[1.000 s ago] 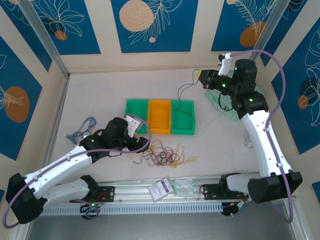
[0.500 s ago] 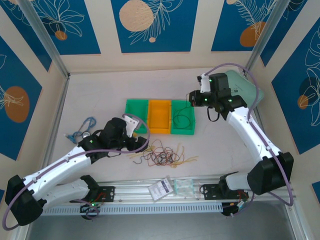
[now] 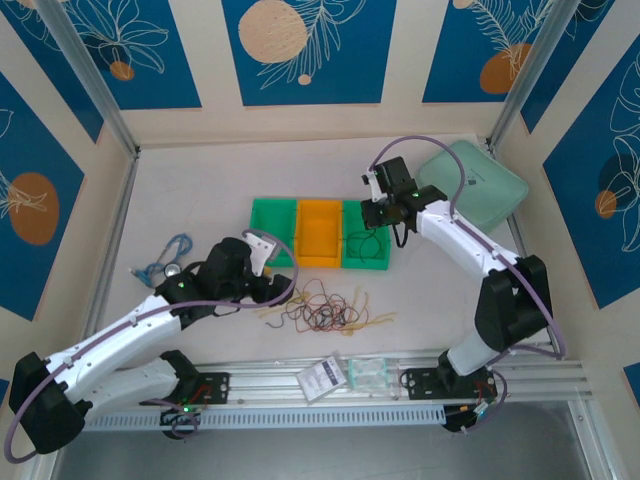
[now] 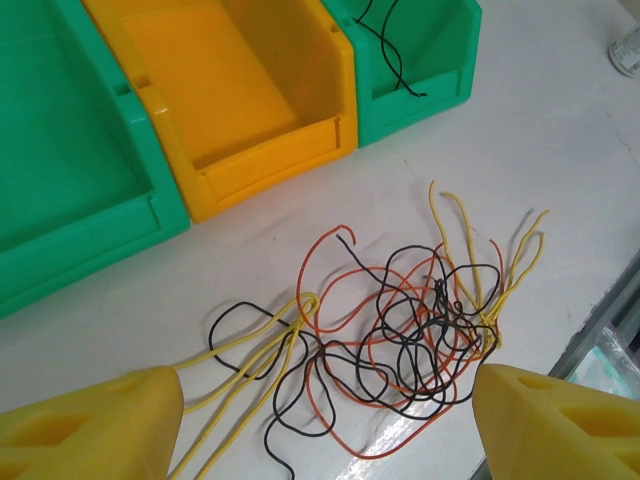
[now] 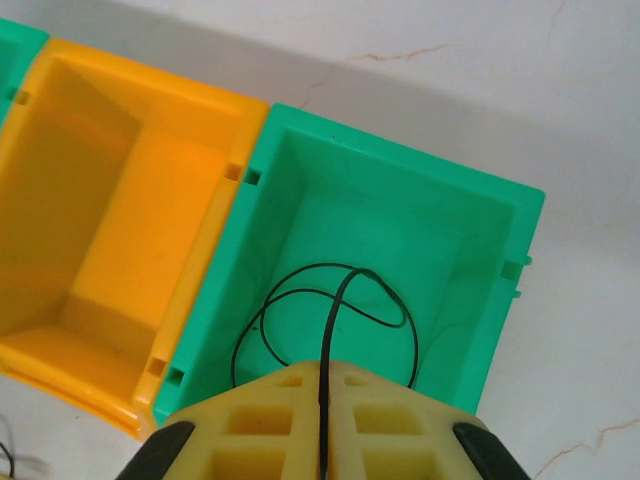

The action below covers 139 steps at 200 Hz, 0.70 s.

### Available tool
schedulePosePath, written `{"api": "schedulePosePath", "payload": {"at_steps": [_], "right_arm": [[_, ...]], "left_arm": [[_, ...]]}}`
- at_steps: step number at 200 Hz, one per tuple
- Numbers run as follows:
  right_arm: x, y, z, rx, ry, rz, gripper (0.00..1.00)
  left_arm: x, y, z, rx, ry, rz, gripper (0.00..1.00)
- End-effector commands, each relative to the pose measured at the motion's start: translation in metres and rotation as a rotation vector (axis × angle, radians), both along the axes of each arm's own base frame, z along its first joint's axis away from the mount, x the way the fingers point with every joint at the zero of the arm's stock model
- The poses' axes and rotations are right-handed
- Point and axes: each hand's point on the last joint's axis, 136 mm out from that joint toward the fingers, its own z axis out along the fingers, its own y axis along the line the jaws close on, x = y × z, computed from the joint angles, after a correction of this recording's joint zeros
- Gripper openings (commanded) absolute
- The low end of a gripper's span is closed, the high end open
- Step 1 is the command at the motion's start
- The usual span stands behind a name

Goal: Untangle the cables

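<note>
Right claw (image 5: 322, 385): pressed together on a black cable (image 5: 333, 318), directly above the right green bin (image 5: 420, 215). The cable's loops already lie inside, so this looks like a drop-off.
Left claw (image 4: 325, 420): spread wide and well above the left end of the tangle of cables (image 4: 400, 320), apparently poised to pick a strand.
Tangle: yellow, red and black strands on the table, at 6 o'clock of the orange bin (image 4: 250, 90).
Edges: bin fronts at 12 o'clock of the tangle, table rail (image 3: 300, 385) close at 6.
Open room: bare tabletop at 3 o'clock for pulling strands free.

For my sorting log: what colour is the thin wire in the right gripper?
Black; the thin wire shows best in the right wrist view.
</note>
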Motion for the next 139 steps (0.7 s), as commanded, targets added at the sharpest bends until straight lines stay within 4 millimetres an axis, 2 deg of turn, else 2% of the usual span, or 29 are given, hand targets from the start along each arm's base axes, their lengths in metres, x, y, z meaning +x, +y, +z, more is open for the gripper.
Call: {"api": "schedulePosePath", "payload": {"at_steps": [1, 33, 56, 139], "right_arm": [[0.01, 0.011, 0.0, -0.003, -0.003, 0.019, 0.11], [0.01, 0.021, -0.022, 0.004, 0.064, 0.03, 0.13], [0.01, 0.025, -0.03, 0.006, 0.091, 0.035, 0.16], [0.015, 0.051, -0.036, 0.116, 0.147, 0.08, 0.18]], "left_arm": [[0.002, 0.01, -0.004, 0.024, -0.004, 0.03, 0.76], [0.001, 0.013, -0.009, 0.044, -0.002, 0.033, 0.76], [0.001, 0.014, -0.013, 0.054, 0.005, 0.034, 0.76], [0.004, 0.012, -0.024, 0.054, 0.022, 0.036, 0.76]]}}
